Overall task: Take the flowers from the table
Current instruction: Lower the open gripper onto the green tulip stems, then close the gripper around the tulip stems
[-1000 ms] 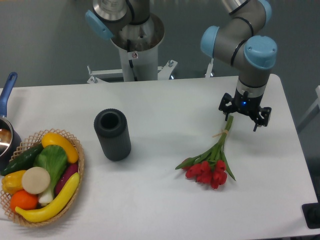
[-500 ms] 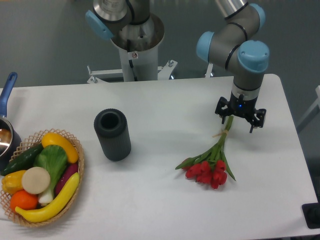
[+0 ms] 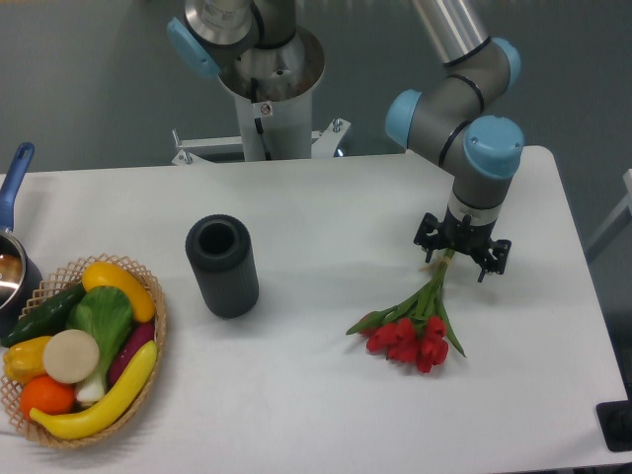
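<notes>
Nearest to us, at the left edge of the bench [image 3: 326, 415], sits a wicker basket [image 3: 148, 380] heaped with vegetables and fruit, and to the right of centre lie the flowers [image 3: 420, 321]: red tulip heads toward us, green stems running up and away to the far right. We judge them to be flat on the bench, not lifted.

Just beyond the blooms, the hand [image 3: 461, 255] hangs over the far end of the stems, its dark fingers [image 3: 429, 240] spread to either side of them. We read it as open and holding nothing, though from this angle we cannot tell whether it touches the stems or is above them.

To do this step well, we think the hand should come straight down so the stems sit squarely between the fingers, low enough to catch the whole bundle and not just one stalk, then close gently. Gripping so far from the heavy blooms may let the bunch droop or swing, so a slow lift seems wise.

The bench is white, smooth and plain, with rounded corners. A dark cylinder [image 3: 223, 265] stands left of centre. At the far left edge a pot with a blue handle [image 3: 14, 180] pokes in. Behind the bench a second arm's pedestal [image 3: 267, 89] rises against a grey floor.
</notes>
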